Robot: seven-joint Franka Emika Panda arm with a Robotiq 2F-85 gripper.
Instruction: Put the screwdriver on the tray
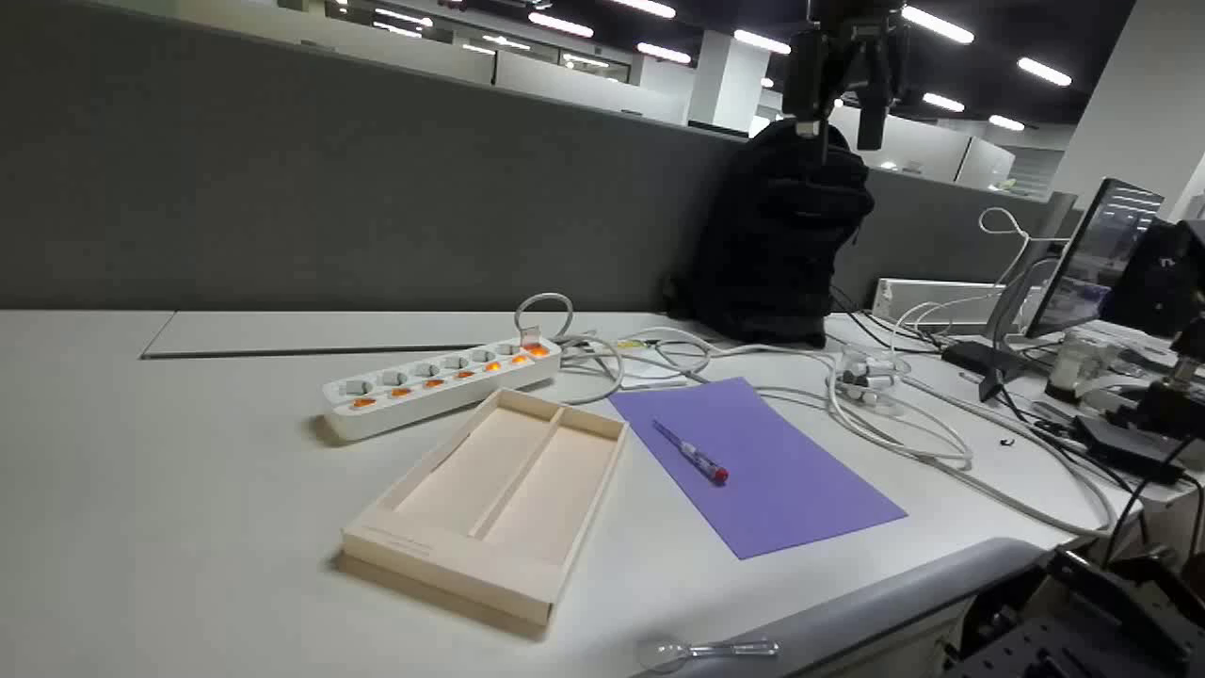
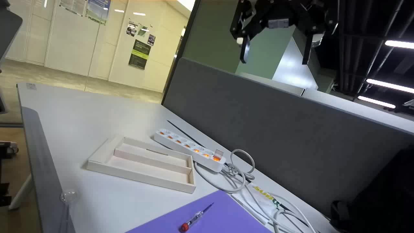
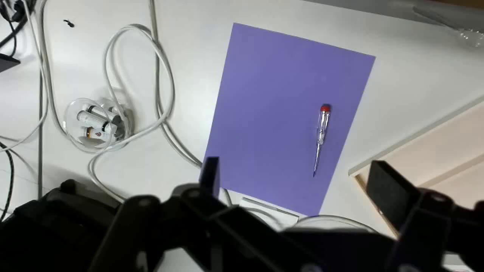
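The screwdriver (image 1: 695, 455) lies on the flat purple mat (image 1: 791, 480). It has a clear handle with a red cap and a thin dark shaft. It also shows in an exterior view (image 2: 195, 218) and in the wrist view (image 3: 322, 128). The pale beige tray (image 1: 452, 565) with a lengthwise divider rests on the table beside the mat; its compartments hold nothing. Its wall shows in an exterior view (image 2: 139, 176), and one corner in the wrist view (image 3: 446, 147). My gripper (image 2: 275, 60) is wide open and empty, high above the table, also seen in the wrist view (image 3: 294, 164).
A white power strip (image 1: 442, 391) lies behind the tray. White cables (image 1: 885, 428) and a clear cup of small bottles (image 3: 100, 122) lie past the mat. A clear plastic spoon (image 1: 706, 650) is at the table's front edge. A black backpack (image 1: 781, 235) leans on the grey partition (image 1: 377, 188).
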